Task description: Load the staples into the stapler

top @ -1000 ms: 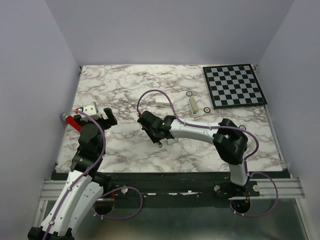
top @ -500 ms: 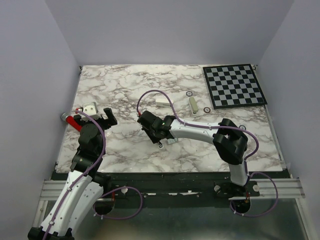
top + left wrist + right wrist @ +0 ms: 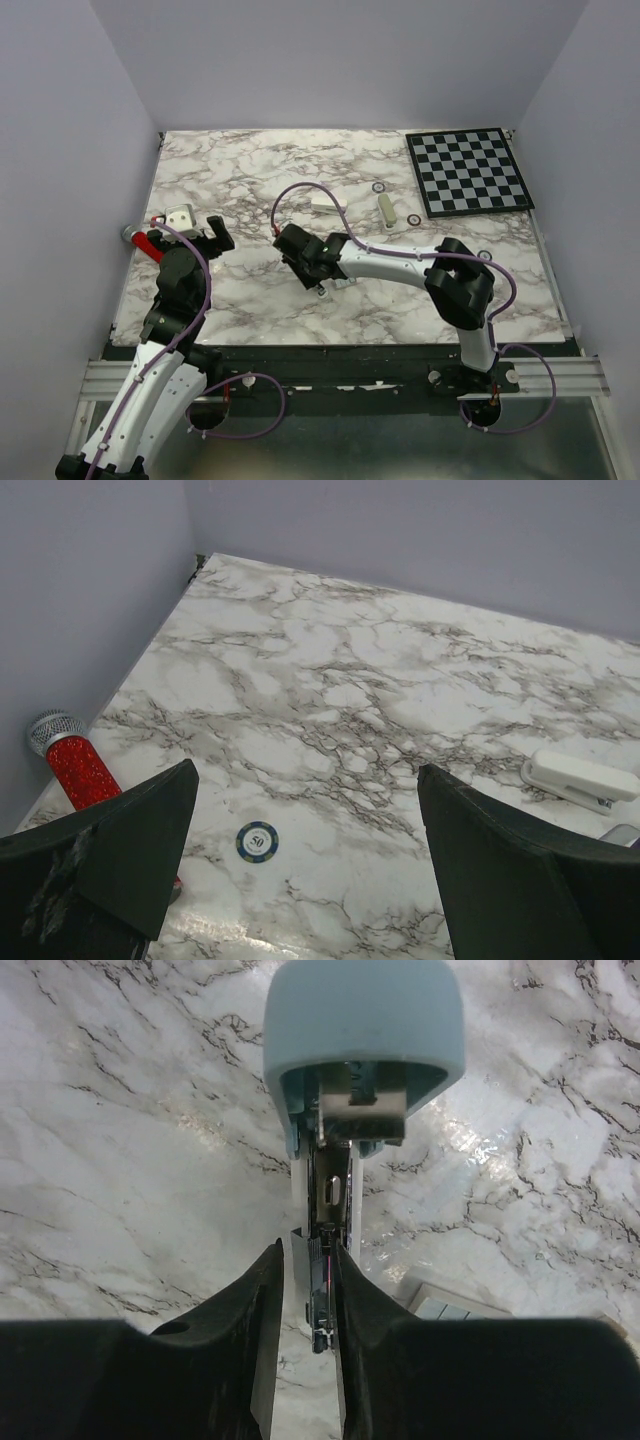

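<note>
The stapler (image 3: 362, 1050) lies open on the marble, its light blue lid swung up and its metal channel bared. My right gripper (image 3: 308, 1260) is slightly open around the staples (image 3: 322, 1295), a thin grey metal strip on edge in line with the channel. In the top view the right gripper (image 3: 322, 282) covers most of the stapler (image 3: 343, 283). My left gripper (image 3: 307, 777) is open and empty above the marble at the left (image 3: 188, 235).
A small white box (image 3: 450, 1305) lies right of the stapler. A red microphone (image 3: 80, 770), a blue poker chip (image 3: 257, 841) and a white oblong block (image 3: 580, 778) lie near the left gripper. A chessboard (image 3: 470, 170), a cream block (image 3: 385, 207) and two rings sit at the back right.
My right gripper has edged slightly to the left with the staples. The left arm has not moved.
</note>
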Motion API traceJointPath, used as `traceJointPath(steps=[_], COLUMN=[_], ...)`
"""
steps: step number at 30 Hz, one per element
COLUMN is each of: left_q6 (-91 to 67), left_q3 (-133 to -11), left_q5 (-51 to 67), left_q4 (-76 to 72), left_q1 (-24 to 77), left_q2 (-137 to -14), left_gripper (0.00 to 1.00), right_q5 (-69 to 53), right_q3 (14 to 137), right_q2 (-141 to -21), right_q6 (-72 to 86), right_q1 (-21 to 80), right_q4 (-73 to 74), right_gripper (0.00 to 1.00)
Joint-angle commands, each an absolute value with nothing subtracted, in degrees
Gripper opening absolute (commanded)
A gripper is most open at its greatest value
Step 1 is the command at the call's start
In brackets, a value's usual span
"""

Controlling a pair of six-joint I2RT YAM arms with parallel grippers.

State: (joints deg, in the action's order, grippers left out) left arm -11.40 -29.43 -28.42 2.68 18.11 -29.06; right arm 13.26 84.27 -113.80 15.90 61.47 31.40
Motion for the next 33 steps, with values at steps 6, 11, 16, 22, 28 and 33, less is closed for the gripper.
traceJointPath(steps=[6, 11, 16, 22, 28, 33], left_q6=[-11.43, -12.65, -13.71, -14.06, -13.97, -14.06], left_q3=[-29.27, -29.18, -28.74, -28.74, -28.74, -28.74], left_q5=[-27.86, -32.24, -37.35, -38.67, -38.76, -38.50], left_q4=[2.37, 2.72, 3.25, 3.60, 3.69, 3.78], left_q1=[18.19, 18.19, 18.19, 18.19, 18.19, 18.19], left_q2=[-28.30, -26.99, -25.05, -24.52, -24.00, -23.82], left_gripper=[0.99, 0.99, 0.99, 0.99, 0.99, 0.99], right_q5=[21.25, 27.94, 31.46, 34.71, 37.17, 38.41], right_q3=[86.13, 87.19, 88.24, 90.00, 90.88, 91.41], right_q2=[-113.64, -114.87, -116.45, -119.17, -120.93, -122.52], right_q6=[12.40, 11.52, 9.49, 7.91, 7.03, 6.24], right_q1=[64.51, 66.79, 68.64, 70.40, 71.37, 71.89], right_q4=[32.70, 34.10, 34.19, 35.15, 36.12, 36.91], right_gripper=[0.38, 0.39, 0.39, 0.39, 0.39, 0.39])
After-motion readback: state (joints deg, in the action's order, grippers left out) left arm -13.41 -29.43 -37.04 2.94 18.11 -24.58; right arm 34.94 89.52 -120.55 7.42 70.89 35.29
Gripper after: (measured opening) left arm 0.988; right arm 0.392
